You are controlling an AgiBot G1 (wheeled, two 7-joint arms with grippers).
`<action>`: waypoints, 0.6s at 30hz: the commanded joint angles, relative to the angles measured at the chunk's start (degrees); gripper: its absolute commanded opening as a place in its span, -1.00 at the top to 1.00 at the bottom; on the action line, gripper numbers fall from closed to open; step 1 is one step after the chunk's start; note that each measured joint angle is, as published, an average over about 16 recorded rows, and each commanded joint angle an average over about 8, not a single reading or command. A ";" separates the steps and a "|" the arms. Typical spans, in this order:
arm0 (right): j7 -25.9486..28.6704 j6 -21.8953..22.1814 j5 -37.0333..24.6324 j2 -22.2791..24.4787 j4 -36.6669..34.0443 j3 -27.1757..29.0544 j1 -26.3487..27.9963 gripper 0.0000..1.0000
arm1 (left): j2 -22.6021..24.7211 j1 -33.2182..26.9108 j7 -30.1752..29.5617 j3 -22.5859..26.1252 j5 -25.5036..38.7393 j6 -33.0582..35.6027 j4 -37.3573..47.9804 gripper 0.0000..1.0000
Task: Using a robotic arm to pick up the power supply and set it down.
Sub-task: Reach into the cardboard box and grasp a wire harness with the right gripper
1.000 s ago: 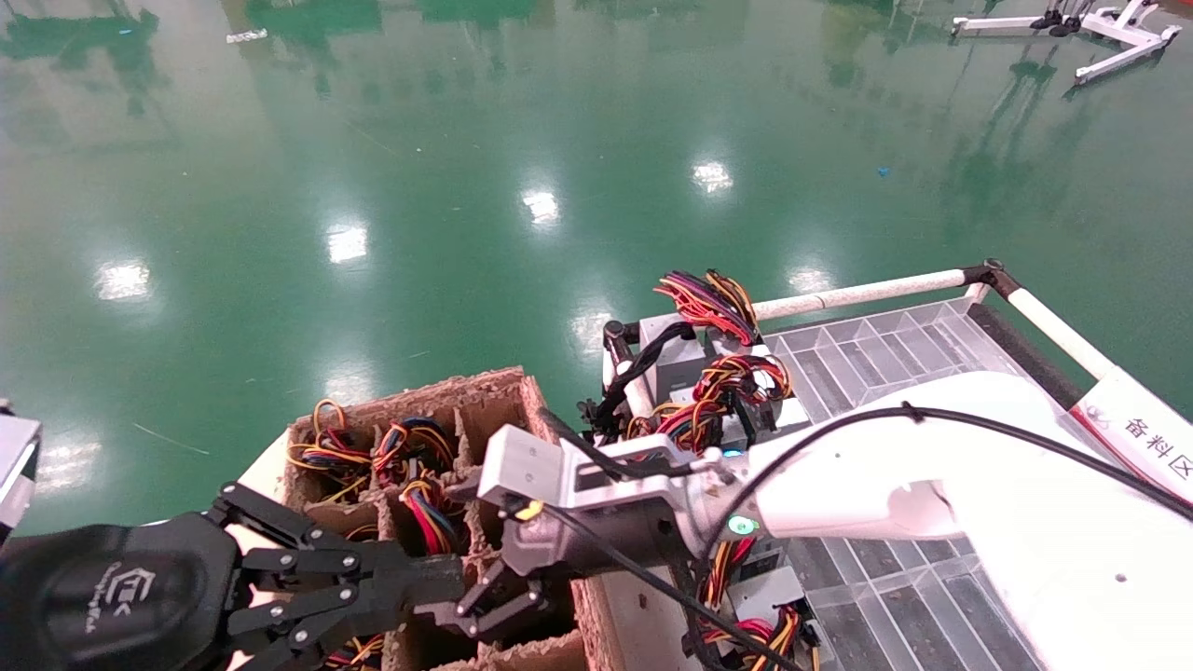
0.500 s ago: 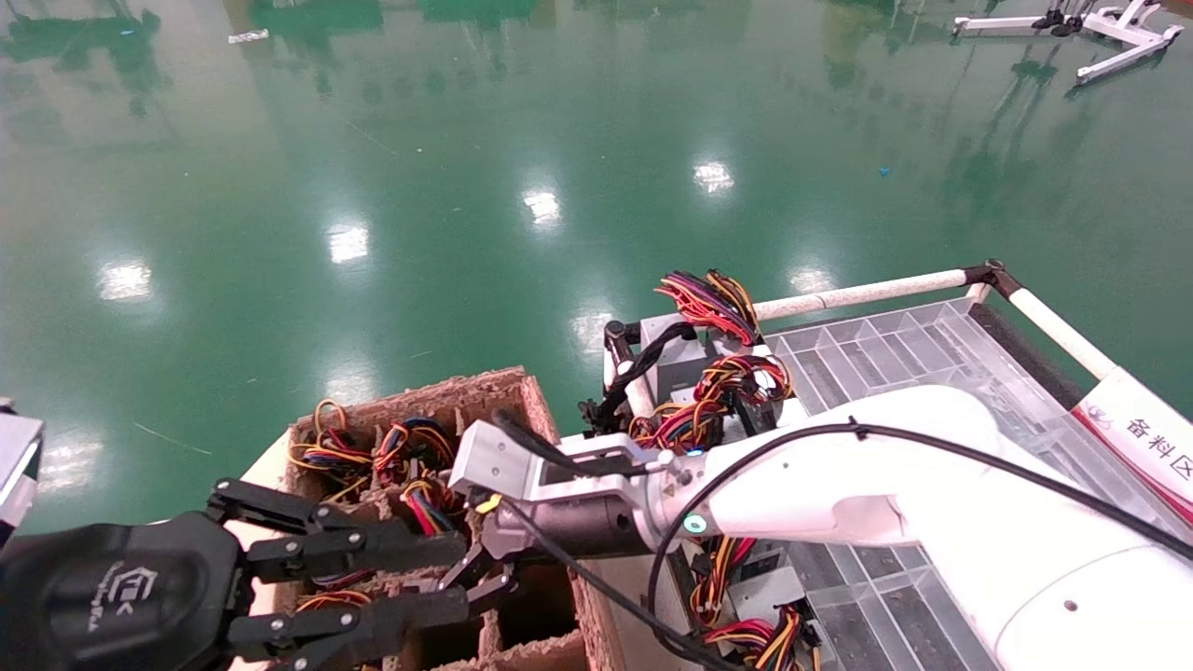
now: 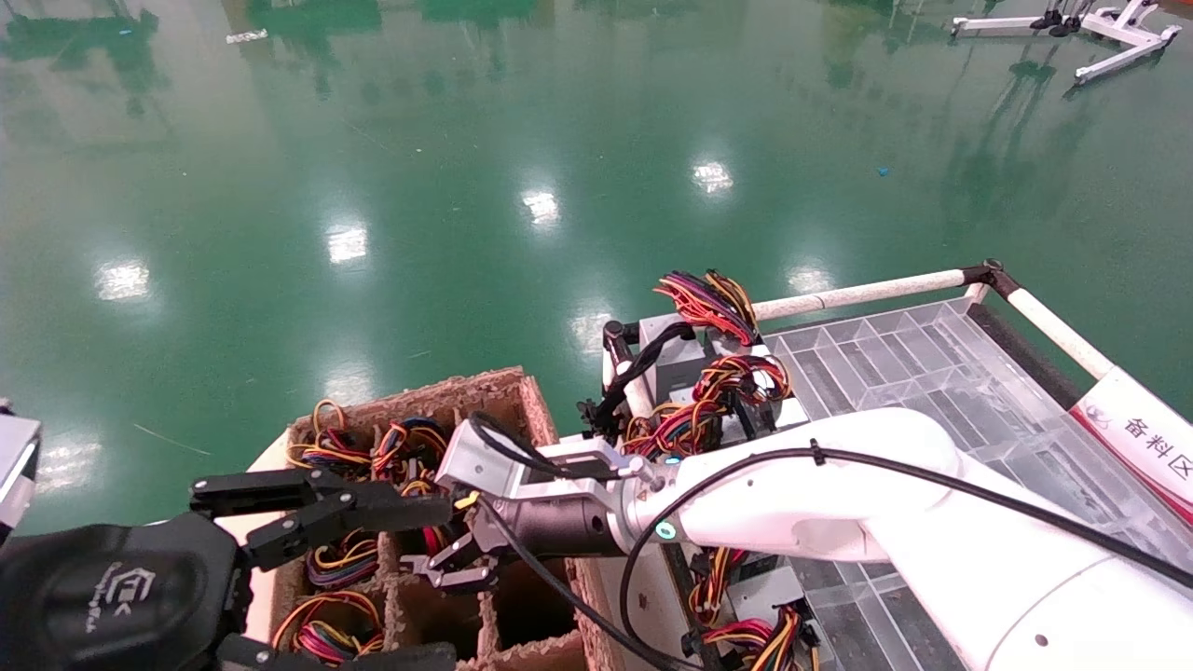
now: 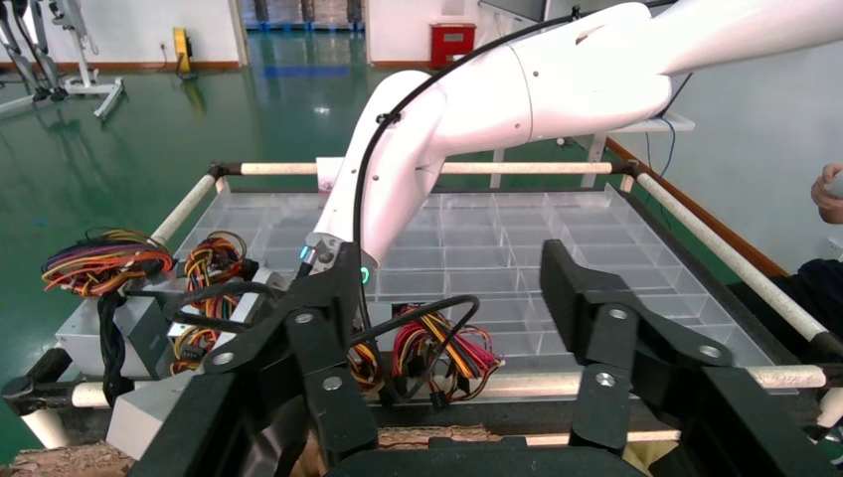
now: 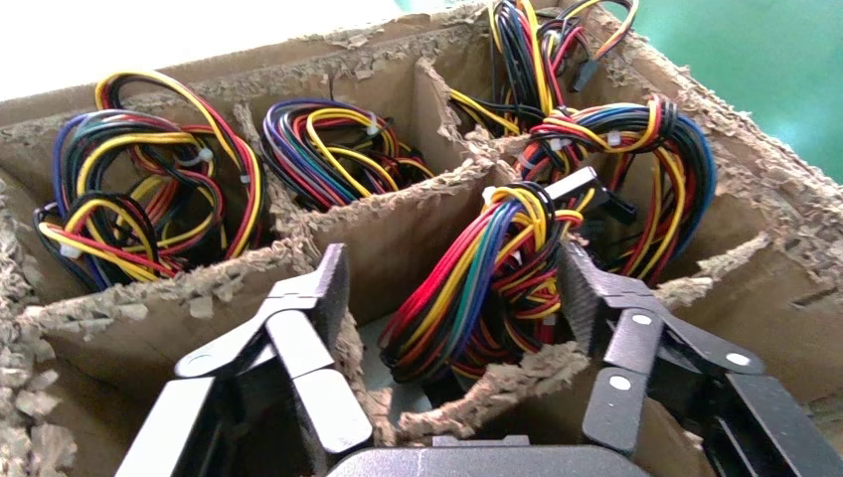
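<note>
Cardboard box [image 3: 522, 396] with torn dividers sits at the lower left of the head view, some of its cells stuffed with coloured wire bundles. The left hand [image 3: 317, 578] hangs over the box's near left corner, its black fingers spread wide with nothing between them; in the left wrist view the same hand [image 4: 452, 328] frames the wires and clear tray [image 4: 517, 229] beyond it.

Further right, the right hand [image 3: 447, 564], on its white forearm [image 3: 792, 494], reaches into the box from the right. In the right wrist view its fingers [image 5: 323, 288] stand wide apart on either side of one cell, straddling a thick bundle of red, yellow and blue wires [image 5: 487, 288]. The fingertips lie level with the torn divider edges, and the bundle sits between them without being pinched. Whether they touch the cardboard is unclear.

The power supply [image 5: 383, 348] lies low in that cell, directly under the right hand [image 5: 452, 298]; only a sliver of grey metal shows beneath its wires.
</note>
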 commanded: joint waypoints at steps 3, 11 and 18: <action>0.66 1.41 1.79 0.02 0.38 -2.60 0.20 1.00 | 0.00 0.00 0.00 0.01 0.00 0.00 0.00 -1.00; 1.78 3.45 4.73 0.12 -0.28 -6.54 0.82 1.00 | -0.01 0.00 0.01 0.02 -0.01 -0.01 0.00 -1.00; 1.69 3.84 8.36 0.17 -0.69 -8.39 0.94 1.00 | -0.01 -0.01 0.01 0.02 -0.02 -0.01 0.00 -1.00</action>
